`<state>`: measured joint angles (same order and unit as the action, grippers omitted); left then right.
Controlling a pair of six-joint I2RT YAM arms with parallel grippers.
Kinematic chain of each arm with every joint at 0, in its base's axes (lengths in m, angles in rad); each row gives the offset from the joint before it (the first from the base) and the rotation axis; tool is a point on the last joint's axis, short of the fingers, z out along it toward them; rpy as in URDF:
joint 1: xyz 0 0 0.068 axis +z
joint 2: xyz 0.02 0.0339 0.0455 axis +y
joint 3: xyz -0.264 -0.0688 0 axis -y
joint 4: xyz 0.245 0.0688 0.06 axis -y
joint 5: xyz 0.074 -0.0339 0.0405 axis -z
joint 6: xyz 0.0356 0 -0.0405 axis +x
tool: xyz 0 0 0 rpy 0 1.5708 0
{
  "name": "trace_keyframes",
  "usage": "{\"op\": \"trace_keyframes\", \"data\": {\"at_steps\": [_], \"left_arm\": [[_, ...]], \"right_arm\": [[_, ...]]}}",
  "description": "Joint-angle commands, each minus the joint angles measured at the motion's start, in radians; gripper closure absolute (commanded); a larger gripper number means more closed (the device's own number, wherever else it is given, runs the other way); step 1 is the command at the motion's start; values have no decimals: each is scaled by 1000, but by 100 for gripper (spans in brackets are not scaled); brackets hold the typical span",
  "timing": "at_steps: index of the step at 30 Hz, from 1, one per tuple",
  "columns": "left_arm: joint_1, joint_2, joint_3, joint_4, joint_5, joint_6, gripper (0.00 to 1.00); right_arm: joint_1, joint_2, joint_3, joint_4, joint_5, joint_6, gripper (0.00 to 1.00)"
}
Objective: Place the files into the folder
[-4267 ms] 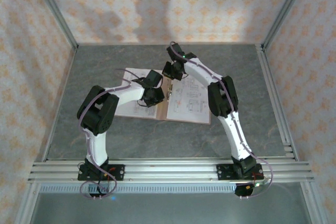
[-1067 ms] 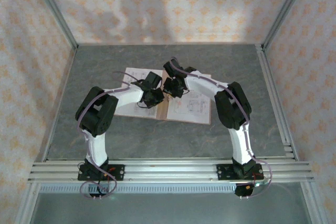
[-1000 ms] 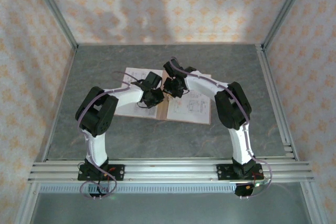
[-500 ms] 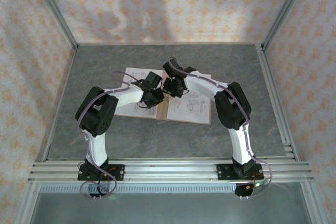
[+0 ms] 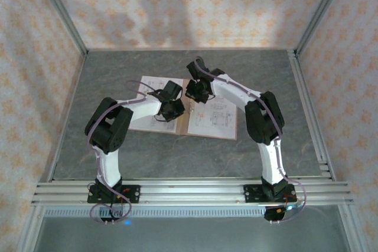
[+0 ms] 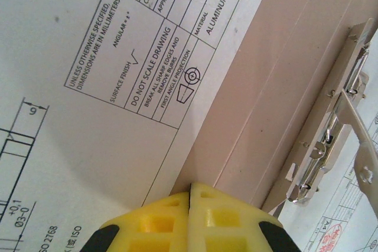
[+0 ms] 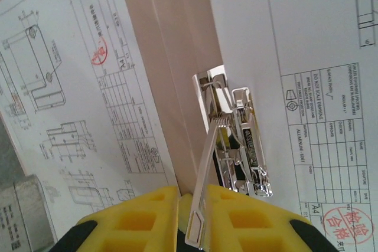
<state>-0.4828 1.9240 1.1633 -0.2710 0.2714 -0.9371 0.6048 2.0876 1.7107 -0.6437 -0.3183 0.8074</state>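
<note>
The pinkish-brown folder [image 5: 183, 123] lies open on the table, its spine [image 7: 159, 57] bare between white printed files [image 5: 216, 114]. One sheet [image 6: 88, 87] covers the left cover and another [image 7: 307, 57] the right. A metal lever clip [image 7: 243, 146] sits by the spine. My right gripper [image 7: 198, 196] [image 5: 196, 91] is part open around the clip's raised lever [image 7: 208, 175]. My left gripper [image 6: 190, 186] [image 5: 175, 110] is shut, its tips down on the folder [image 6: 266, 87] at the left sheet's edge. The clip [image 6: 328, 146] lies to its right.
Grey stone-patterned table [image 5: 248, 157] surrounds the folder. An aluminium frame rail [image 5: 195, 188] runs along the near edge, and frame posts [image 5: 310, 92] stand at the sides. Patterned walls close the back and sides.
Over four seconds the right gripper moved over to the spine and reached the clip lever. In the last half second it shifted slightly away from me. The left arm stayed put.
</note>
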Motion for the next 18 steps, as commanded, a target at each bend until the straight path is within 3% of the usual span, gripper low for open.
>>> {"op": "trace_keyframes", "data": {"at_steps": [1,7,18], "left_arm": [[-9,67,-51,-106,-60,15,100],[-9,72,-53,-97,-56,9,100],[-9,76,-43,-105,-58,9,100]], "right_arm": [[1,-90,-83,57,-19,75,77],[3,-220,-330,370,-58,298,71],[13,-210,-439,549,-115,462,70]]}}
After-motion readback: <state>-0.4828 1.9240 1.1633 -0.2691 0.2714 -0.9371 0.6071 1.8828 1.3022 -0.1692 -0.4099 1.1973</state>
